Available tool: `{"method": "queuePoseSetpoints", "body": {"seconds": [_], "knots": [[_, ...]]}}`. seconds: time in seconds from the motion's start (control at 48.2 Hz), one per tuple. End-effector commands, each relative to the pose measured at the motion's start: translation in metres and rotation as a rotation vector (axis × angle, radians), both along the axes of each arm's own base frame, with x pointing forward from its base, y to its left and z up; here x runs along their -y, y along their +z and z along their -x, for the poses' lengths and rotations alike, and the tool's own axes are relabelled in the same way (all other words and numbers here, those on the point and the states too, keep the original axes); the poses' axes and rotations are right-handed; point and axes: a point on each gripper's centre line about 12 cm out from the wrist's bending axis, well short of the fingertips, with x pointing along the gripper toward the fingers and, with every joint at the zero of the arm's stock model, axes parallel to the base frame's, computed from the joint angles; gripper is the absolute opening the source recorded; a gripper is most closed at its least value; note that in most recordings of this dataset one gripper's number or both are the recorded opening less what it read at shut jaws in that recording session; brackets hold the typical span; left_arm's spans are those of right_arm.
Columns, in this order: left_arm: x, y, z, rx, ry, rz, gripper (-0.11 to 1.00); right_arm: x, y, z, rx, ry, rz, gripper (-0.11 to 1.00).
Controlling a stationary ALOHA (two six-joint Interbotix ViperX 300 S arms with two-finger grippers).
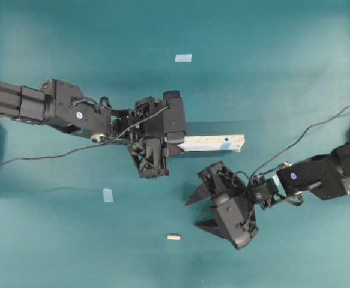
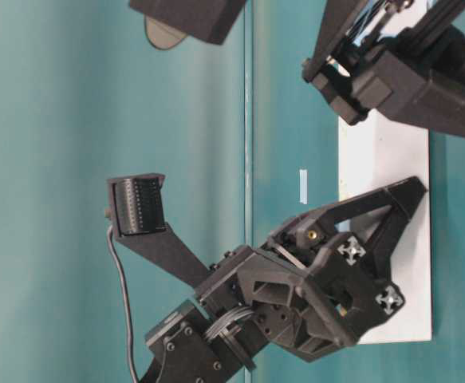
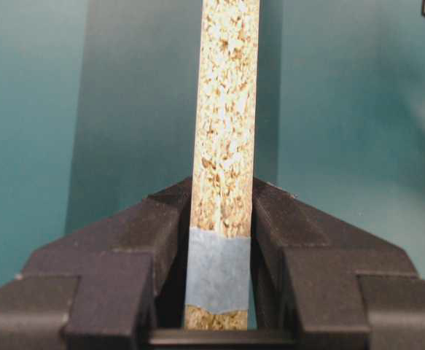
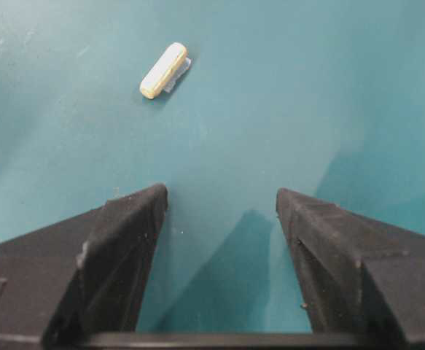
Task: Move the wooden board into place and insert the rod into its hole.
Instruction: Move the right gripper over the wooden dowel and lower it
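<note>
My left gripper (image 1: 185,144) is shut on the left end of the wooden board (image 1: 214,143), a pale strip that points right above the teal table, with a blue tape band near its far end. In the left wrist view the fingers (image 3: 161,226) pinch the board's (image 3: 225,109) speckled edge on both sides. I can make out the hole in the overhead view. The rod (image 1: 173,236), a tiny cream peg, lies on the table at the lower centre. My right gripper (image 1: 191,215) stands open just right of the rod, with nothing between its fingers. The rod (image 4: 163,70) lies ahead and to the left of the right gripper (image 4: 221,193).
Two small light-blue tape squares lie flat on the table, one at the top centre (image 1: 183,58) and one at the lower left (image 1: 107,195). In the table-level view the board's white face (image 2: 384,159) shows behind the right gripper's black body (image 2: 296,295). Cables trail from both arms.
</note>
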Motion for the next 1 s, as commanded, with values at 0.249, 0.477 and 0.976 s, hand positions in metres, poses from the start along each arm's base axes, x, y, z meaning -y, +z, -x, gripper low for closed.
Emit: {"method": "queuePoseSetpoints", "body": {"seconds": [0.249, 0.477, 0.976], "knots": [[0.000, 0.016, -0.008, 0.052, -0.002, -0.004, 0.44, -0.006, 0.030, -0.008, -0.027, 0.001, 0.027, 0.75], [0.000, 0.016, -0.008, 0.052, -0.002, -0.004, 0.45, -0.016, 0.051, -0.012, -0.125, -0.041, 0.001, 0.75], [0.000, 0.021, -0.007, 0.063, -0.002, -0.004, 0.49, -0.032, 0.072, -0.043, -0.329, -0.273, -0.178, 0.75]]}}
